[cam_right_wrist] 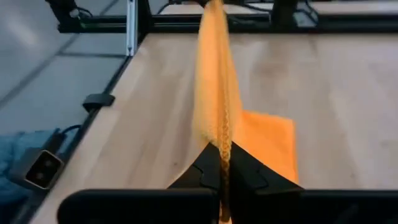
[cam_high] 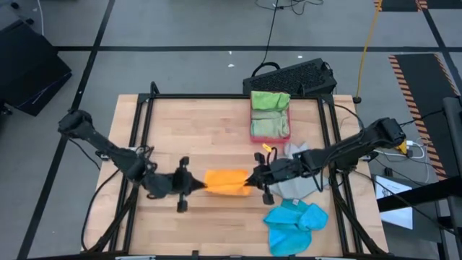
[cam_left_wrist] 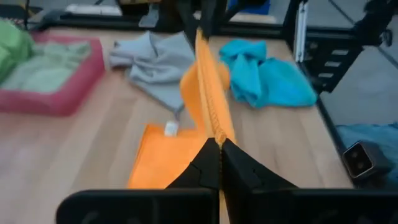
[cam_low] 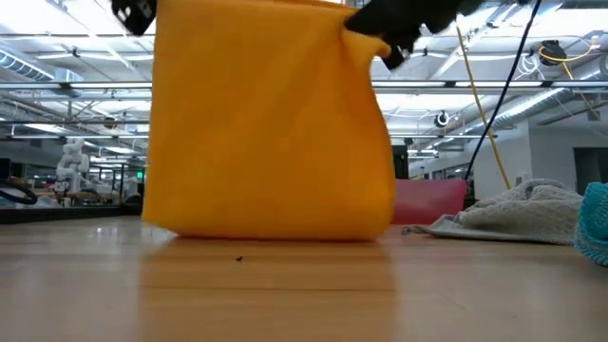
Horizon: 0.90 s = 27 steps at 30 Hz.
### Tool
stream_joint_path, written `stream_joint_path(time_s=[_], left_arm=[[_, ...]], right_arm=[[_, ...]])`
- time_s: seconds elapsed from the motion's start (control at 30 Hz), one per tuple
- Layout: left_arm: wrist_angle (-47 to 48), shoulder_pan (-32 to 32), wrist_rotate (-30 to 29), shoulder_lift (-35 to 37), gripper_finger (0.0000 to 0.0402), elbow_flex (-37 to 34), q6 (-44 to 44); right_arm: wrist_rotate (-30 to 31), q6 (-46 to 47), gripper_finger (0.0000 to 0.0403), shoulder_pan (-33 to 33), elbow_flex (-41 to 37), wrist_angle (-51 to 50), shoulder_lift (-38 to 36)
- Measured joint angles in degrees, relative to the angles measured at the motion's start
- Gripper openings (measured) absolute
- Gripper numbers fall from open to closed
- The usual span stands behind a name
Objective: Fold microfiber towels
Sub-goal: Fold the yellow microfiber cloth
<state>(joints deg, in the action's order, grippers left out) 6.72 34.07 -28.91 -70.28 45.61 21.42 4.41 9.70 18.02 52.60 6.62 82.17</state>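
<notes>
The left tool (cam_high: 193,183) is pinched tight on one top corner of the orange towel (cam_high: 227,182), and the right tool (cam_high: 254,178) is pinched tight on the opposite top corner, so the cloth hangs stretched between the two. In the low view the orange towel (cam_low: 271,119) drops like a sheet from both tools, and its bottom edge rests on the worktop (cam_low: 304,285). The left wrist view shows the left tool (cam_left_wrist: 219,163) with its fingers closed on the cloth's upper edge, the lower part of the orange towel (cam_left_wrist: 165,158) spreading flat on the wood below it. The right wrist view shows the same from the other end: the right tool (cam_right_wrist: 222,167) clamped on the hem, cloth running straight away from it.

Just beyond the right tool lies a crumpled grey towel (cam_high: 297,182), and nearer the worktop's front edge a bunched blue towel (cam_high: 294,222). Well behind the right tool sits a pink-red tray (cam_high: 270,128) holding green towels (cam_high: 270,101), which look folded, though the overhead view is too small to be sure.
</notes>
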Motion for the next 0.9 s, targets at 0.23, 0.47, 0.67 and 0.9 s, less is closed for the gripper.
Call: stream_joint_path(time_s=[0.23,0.47,0.67,0.9], left_arm=[[-9.79,3.83,-3.94,-8.10,0.0004,-3.44,5.18],[-12.64,4.36,-3.95,-14.66,0.0011,-3.38,10.61],[-11.88,4.03,-5.99,-16.21,0.0008,-3.38,12.25],[-3.75,0.79,-9.17,-16.40,0.0005,-3.38,18.70]], right_arm=[[0.04,7.73,0.0002,3.85,-9.06,15.06,3.90],[-0.18,10.20,0.0003,4.95,-9.92,19.14,9.25],[0.00,9.10,0.0003,4.19,-9.92,19.97,11.52],[6.13,6.07,0.0003,0.42,-9.92,17.00,11.74]])
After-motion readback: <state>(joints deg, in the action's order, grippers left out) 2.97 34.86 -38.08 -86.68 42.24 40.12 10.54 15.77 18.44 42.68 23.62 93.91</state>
